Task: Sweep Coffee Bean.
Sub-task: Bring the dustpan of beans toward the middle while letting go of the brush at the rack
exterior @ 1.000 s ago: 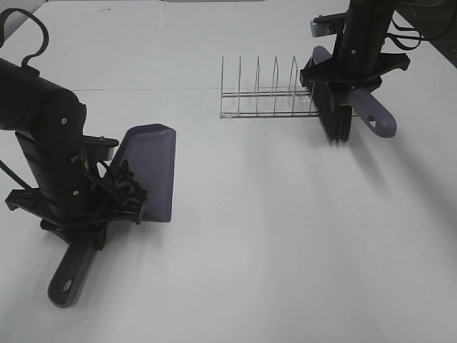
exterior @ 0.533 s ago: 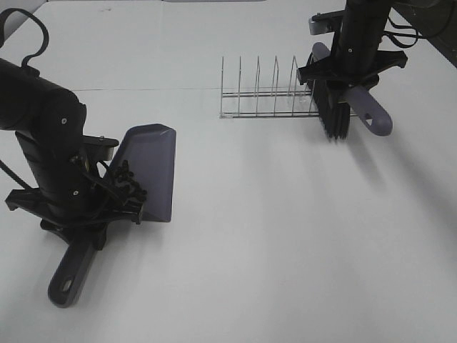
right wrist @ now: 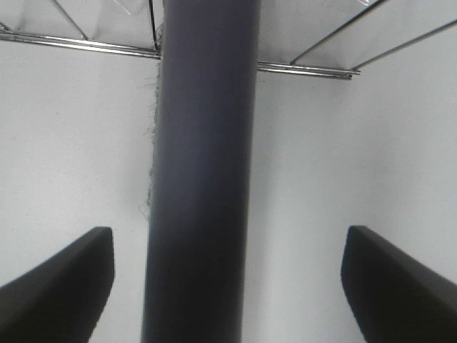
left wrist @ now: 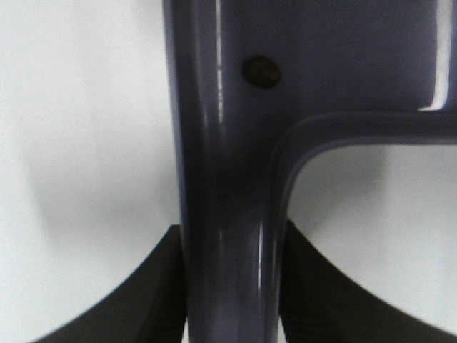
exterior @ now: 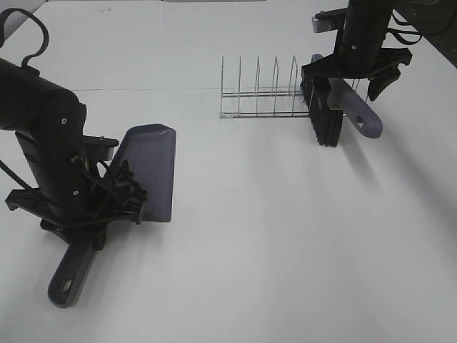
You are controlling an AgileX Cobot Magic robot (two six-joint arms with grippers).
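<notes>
The purple-grey dustpan (exterior: pixel 148 170) lies flat on the white table at the left. My left gripper (exterior: pixel 87 236) is shut on its handle (exterior: pixel 70 275), and the left wrist view shows the fingers (left wrist: pixel 153 286) pressed on both sides of the handle (left wrist: pixel 228 214). A small dark oval speck (left wrist: pixel 260 71) sits on the pan; I cannot tell if it is a coffee bean. A dark cluster of beans shows on the pan. The brush (exterior: pixel 325 118) rests at the rack's right end with its handle (exterior: pixel 355 111) free. My right gripper (exterior: pixel 346 80) is open above it, fingers (right wrist: pixel 61 282) wide of the handle (right wrist: pixel 203 179).
A wire dish rack (exterior: pixel 264 93) stands at the back centre-right, its bars also in the right wrist view (right wrist: pixel 307 70). The brush stands among its wires near the right end. White table (exterior: pixel 285 236) fills the middle and front.
My right gripper opened and let go of the brush. The brush stays upright in the rack, among its wires. The left arm and dustpan have not moved.
</notes>
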